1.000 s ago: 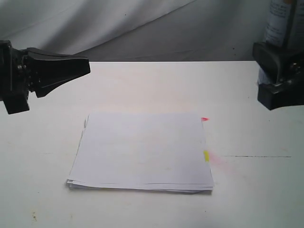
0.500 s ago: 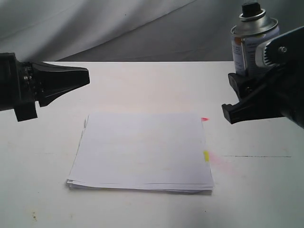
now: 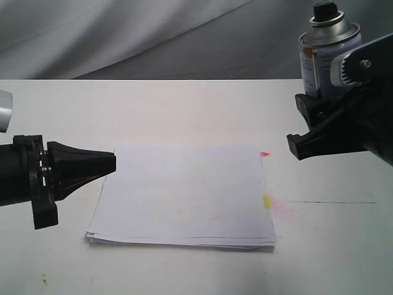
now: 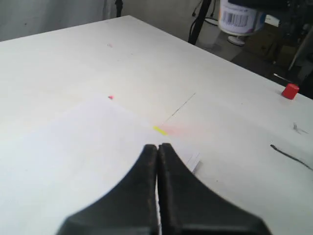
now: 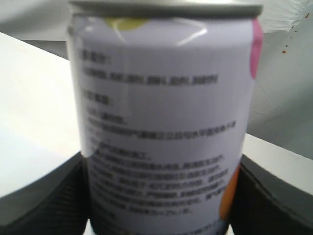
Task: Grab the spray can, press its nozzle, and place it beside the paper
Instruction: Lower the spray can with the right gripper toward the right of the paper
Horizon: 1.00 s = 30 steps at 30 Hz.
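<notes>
White table (image 3: 184, 104) fills most of the scene, with a grey cloth (image 3: 123, 31) hung behind it. Both arms are cut off by the edges of the exterior view.

The right gripper (image 3: 307, 126) covers the lower part of the spray can (image 3: 322, 58), so its base is hidden there and I cannot tell whether it touches the table. In the right wrist view the can fills the picture, its printed text too blurred to read and its top cut off. Nothing shows what is inside the can.

The can stands upright at the far right, with the black nozzle (image 3: 324, 12) on top of its shiny dome. The right gripper is clamped on it, with 1 dark finger (image 5: 44, 196) against each side.

The paper (image 3: 184, 193) lies flat in the middle of the table, well apart from the can, with 2 sticky tabs on its right edge, a pink tab (image 3: 264, 154) and a yellow tab (image 3: 266, 201).

The left gripper (image 3: 110, 163) has its jaws pressed together and holds nothing. Its tip is at the left edge of the paper and points across the sheets.

A small red thing (image 4: 290, 90) lies near the table's edge in the left wrist view, too small to identify.
</notes>
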Tool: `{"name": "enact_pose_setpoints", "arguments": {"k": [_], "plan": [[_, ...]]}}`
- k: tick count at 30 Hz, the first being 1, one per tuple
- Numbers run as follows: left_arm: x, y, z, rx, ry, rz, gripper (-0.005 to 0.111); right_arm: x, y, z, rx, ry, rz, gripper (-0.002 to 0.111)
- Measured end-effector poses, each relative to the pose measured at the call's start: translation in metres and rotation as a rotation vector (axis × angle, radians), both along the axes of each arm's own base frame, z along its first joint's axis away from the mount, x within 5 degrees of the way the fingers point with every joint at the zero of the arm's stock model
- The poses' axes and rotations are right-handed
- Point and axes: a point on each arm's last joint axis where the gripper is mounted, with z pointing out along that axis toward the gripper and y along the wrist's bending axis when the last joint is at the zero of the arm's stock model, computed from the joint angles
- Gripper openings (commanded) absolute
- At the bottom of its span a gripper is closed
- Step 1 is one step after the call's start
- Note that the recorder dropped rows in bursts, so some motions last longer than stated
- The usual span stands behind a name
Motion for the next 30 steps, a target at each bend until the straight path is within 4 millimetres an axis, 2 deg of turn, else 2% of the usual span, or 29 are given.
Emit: {"name": "enact_pose_setpoints", "arguments": {"k": [21,24,30], "plan": [[-0.002,0.001,-0.005,0.024,0.016,0.009,0.0,0.0,-0.001,0.001,0.0,-0.005,-0.008,0.0],[-0.002,0.001,-0.005,0.024,0.016,0.009,0.0,0.004,-0.003,0.008,-0.002,-0.026,-0.026,0.0],[-0.002,0.001,-0.005,0.024,0.016,0.009,0.0,0.017,-0.009,0.038,-0.045,-0.082,-0.043,0.0]]}}
